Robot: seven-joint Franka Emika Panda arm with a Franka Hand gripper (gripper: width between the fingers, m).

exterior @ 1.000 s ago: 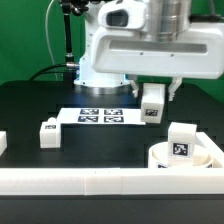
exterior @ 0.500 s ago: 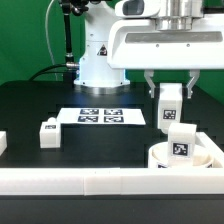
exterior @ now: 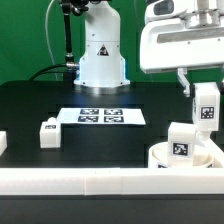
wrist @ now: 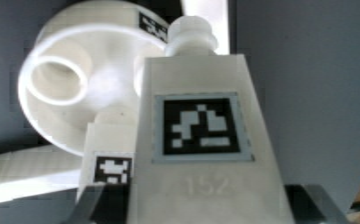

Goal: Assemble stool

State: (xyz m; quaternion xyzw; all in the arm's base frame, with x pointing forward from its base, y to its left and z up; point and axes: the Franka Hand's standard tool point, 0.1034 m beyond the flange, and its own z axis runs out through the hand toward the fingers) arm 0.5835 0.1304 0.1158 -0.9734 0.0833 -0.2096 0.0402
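Black table (exterior: pixel 25 110) carries a loose leg (exterior: pixel 47 132) at left, the marker board (exterior: pixel 100 116) mid-scene, and the seat disc (exterior: pixel 158 153) near right with a standing leg (exterior: pixel 182 140). Rightmost, the gripper (exterior: pixel 206 92) clamps the held leg (exterior: pixel 207 110) upright, just above the disc's right side. The exterior view hides the disc's holes and crops one finger.

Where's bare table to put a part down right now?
Free: black table between the loose leg and the seat, bordered by marker board and rail. Crowded: exterior view's right, around the seat, the standing leg and the pincer gripping the held leg.
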